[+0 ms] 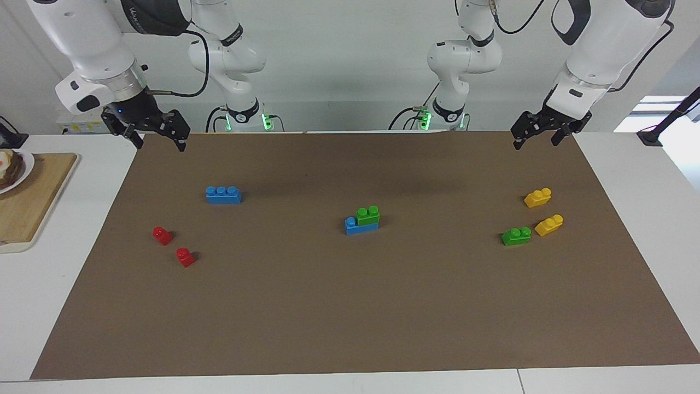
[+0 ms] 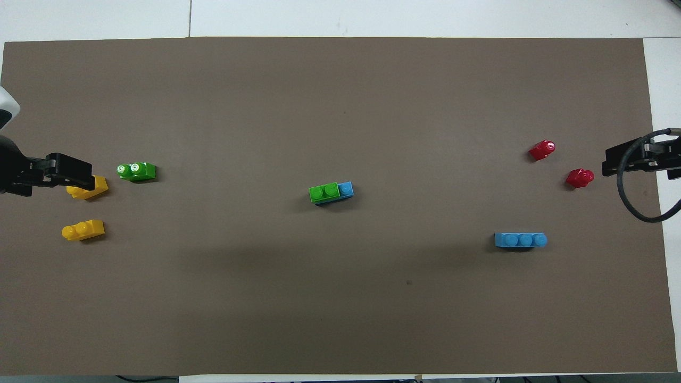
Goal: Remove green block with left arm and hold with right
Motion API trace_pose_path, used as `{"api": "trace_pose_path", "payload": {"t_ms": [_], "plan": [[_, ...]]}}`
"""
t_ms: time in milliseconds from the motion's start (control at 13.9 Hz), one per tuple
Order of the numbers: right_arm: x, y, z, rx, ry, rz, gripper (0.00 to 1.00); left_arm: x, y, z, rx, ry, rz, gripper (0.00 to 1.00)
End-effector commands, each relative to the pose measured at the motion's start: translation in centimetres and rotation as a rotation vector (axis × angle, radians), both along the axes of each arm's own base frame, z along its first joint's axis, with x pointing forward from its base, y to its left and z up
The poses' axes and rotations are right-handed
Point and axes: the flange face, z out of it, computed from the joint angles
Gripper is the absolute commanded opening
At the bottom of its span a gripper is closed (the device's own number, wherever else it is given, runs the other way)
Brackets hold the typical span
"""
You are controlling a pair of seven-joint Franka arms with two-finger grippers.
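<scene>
A green block (image 1: pixel 367 214) (image 2: pixel 324 191) sits stacked on a blue brick (image 1: pixel 354 227) (image 2: pixel 346 189) at the middle of the brown mat. A second green block (image 1: pixel 516 236) (image 2: pixel 136 171) lies loose toward the left arm's end. My left gripper (image 1: pixel 537 142) hangs open and empty high above the yellow bricks, at the left arm's end. My right gripper (image 1: pixel 159 144) hangs open and empty over the middle of the mat's edge at the right arm's end. Neither touches a block.
Two yellow bricks (image 1: pixel 537 197) (image 1: pixel 549 225) lie beside the loose green block. A lone blue brick (image 1: pixel 223 195) and two red pieces (image 1: pixel 162 235) (image 1: pixel 185 256) lie toward the right arm's end. A wooden board (image 1: pixel 33 202) with a plate (image 1: pixel 24 167) lies off the mat there.
</scene>
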Motion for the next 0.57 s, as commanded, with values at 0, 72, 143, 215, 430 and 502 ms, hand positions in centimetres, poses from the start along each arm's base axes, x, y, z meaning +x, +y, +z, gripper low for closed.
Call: {"api": "trace_pose_path", "payload": {"t_ms": [0, 72, 143, 215, 430, 502], "plan": [[-0.78, 0.05, 0.2, -0.003, -0.007, 0.007, 1.0, -0.58, 0.23, 0.06, -0.014, 0.0, -0.007, 1.0], [-0.76, 0.05, 0.29, -0.003, -0.009, 0.008, 1.0, -0.58, 0.23, 0.05, -0.014, 0.0, -0.007, 1.0], [-0.76, -0.03, 0.29, -0.003, -0.009, 0.011, 1.0, -0.58, 0.23, 0.05, -0.014, 0.0, -0.007, 1.0], [-0.74, -0.03, 0.3, -0.003, -0.011, 0.008, 1.0, -0.58, 0.23, 0.05, -0.014, 0.0, -0.007, 1.0], [-0.77, -0.27, 0.29, -0.003, -0.009, 0.008, 1.0, -0.58, 0.23, 0.06, -0.014, 0.0, -0.007, 1.0], [-0.79, -0.36, 0.27, -0.003, -0.008, 0.007, 1.0, -0.57, 0.23, 0.13, -0.014, -0.001, -0.007, 1.0]]}}
